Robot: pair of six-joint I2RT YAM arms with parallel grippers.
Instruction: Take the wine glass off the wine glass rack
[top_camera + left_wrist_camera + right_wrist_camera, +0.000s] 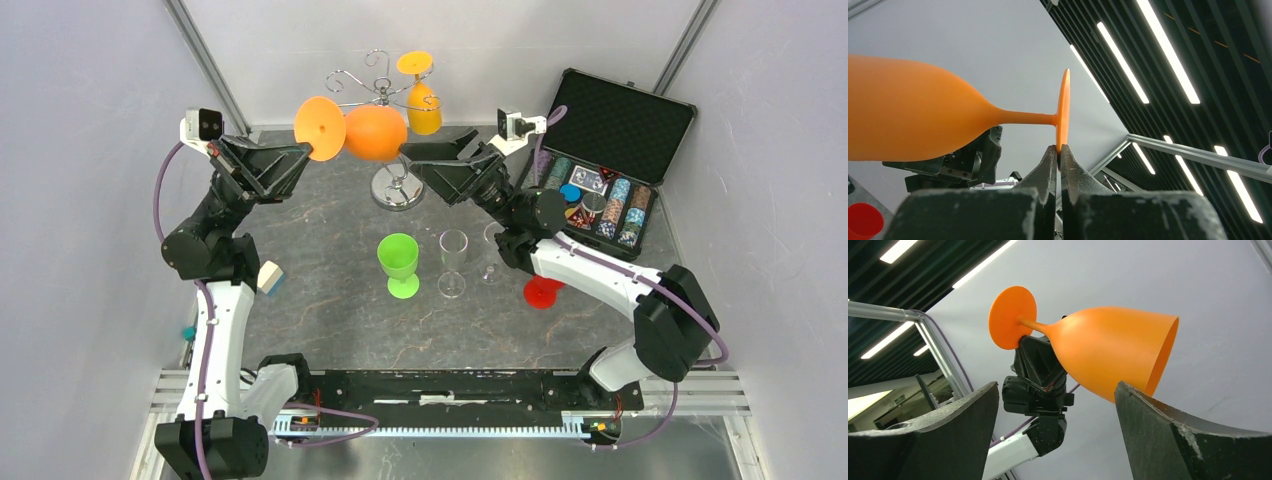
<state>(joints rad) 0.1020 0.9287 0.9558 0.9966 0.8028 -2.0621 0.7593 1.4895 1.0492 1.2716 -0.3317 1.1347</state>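
- While the left gripper (306, 150) has its fingers closed narrowly on the rim of the foot, the orange wine glass (375, 133) lies on its side in the air at the upper centre of the top view.
- Its foot points to the left of the frame and its bowl to the right, overlapping the wine glass rack (396, 188) behind it.
- From the left wrist view, both fingers (1048, 167) press the edge of the disc of the orange wine glass (913, 120), with the stem running level toward the left of the frame.
- Just right of the bowl in the top view, the right gripper (406, 153) has its fingers spread wide.
- From the right wrist view, the bowl of the orange wine glass (1113, 350) sits above the gap of the right gripper (1057, 385); whether either finger touches it cannot be told.
- A yellow glass (424, 105) hangs upside down from the rack's upper right arm.
- On the table (330, 310), at the centre of the frame, a green glass (399, 262) stands beside a clear glass (453, 262).
- A red glass (542, 291) shows under the right arm.
- An open chip case (620, 130) lies at the upper right.
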